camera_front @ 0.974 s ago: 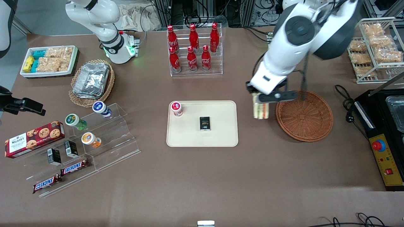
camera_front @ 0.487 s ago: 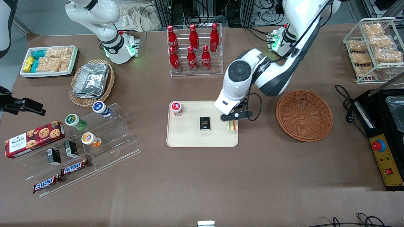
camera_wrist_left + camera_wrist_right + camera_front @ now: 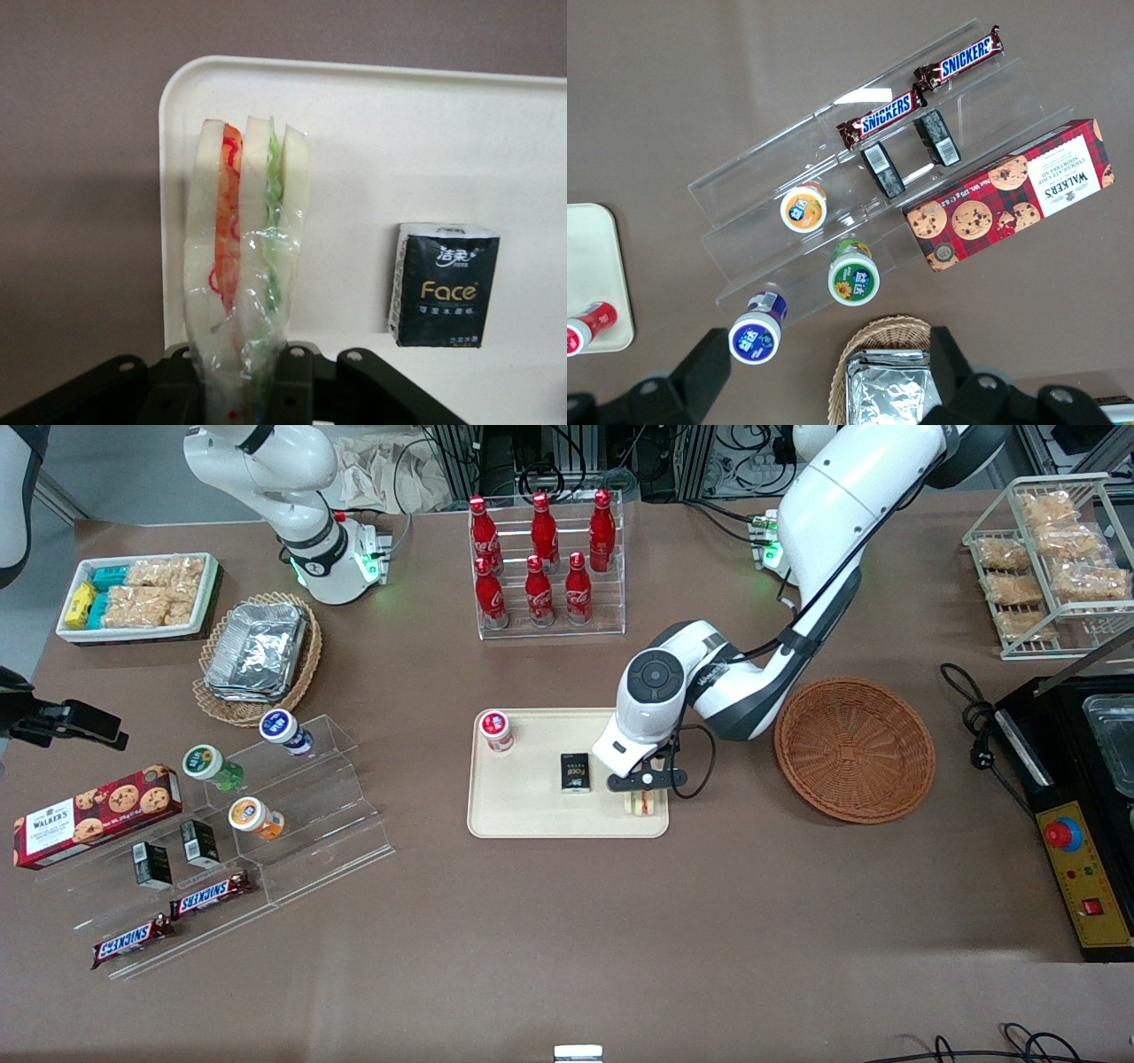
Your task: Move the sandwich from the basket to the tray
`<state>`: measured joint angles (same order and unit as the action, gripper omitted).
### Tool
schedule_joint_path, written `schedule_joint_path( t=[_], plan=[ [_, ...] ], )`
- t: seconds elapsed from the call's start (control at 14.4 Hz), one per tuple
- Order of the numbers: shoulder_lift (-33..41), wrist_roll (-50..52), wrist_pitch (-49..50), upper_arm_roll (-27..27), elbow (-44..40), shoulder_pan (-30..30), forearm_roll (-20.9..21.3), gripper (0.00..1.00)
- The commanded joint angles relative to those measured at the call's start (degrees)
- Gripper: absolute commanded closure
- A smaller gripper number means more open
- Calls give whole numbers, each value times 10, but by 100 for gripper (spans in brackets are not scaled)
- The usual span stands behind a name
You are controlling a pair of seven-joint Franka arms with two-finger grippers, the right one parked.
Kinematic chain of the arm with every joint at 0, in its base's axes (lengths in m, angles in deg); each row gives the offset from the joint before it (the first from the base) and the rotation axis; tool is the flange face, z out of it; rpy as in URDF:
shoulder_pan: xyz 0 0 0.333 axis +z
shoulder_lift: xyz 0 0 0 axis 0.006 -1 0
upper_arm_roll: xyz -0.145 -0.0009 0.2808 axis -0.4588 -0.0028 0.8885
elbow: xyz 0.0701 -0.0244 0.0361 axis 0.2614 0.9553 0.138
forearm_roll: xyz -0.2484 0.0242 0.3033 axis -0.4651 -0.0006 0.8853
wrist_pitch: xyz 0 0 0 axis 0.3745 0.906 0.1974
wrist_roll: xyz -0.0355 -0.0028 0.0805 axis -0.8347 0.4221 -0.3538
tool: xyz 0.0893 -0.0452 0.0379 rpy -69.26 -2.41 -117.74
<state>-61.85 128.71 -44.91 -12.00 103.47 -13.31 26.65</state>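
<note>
On the brown table (image 3: 620, 921), the flat rectangular cream-beige plastic tray (image 3: 532, 815) with rounded corners is lying near the middle, and the round reddish-brown wicker basket (image 3: 855, 748) is sitting beside it toward my working end, holding nothing that I can see. I am reaching my white arm (image 3: 735, 682) down over the tray's corner that lies nearest the basket and nearest the front camera. My black two-finger gripper (image 3: 645, 790) is hanging low there, with its fingers (image 3: 292, 385) clamped on the base of the triangular wedge sandwich (image 3: 246, 266) of pale bread in clear wrap. The sandwich (image 3: 644, 803) is standing on edge over that corner of the tray, its orange-red and green filling layers running lengthwise between the bread slices; I cannot tell whether it is touching the tray surface. A small black tissue packet (image 3: 576, 771) printed "Face" is lying on the tray just beside the sandwich, and a small red-capped bottle (image 3: 496, 731) is standing at the tray's corner toward the parked arm.
</note>
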Motion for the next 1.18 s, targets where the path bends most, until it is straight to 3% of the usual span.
schedule_joint_path(
  t=[0.0,0.07,0.14,0.28,0.83,1.11],
  plan=[
    [-9,11,-21,0,4,-1,26,100],
    [-15,11,-23,0,3,-1,34,89],
    [-16,12,-23,0,3,-1,40,70],
    [-16,21,-23,0,3,-1,39,0],
    [46,153,-7,-1,-33,5,27,0],
    [135,179,125,-1,-88,44,25,0]
  ],
)
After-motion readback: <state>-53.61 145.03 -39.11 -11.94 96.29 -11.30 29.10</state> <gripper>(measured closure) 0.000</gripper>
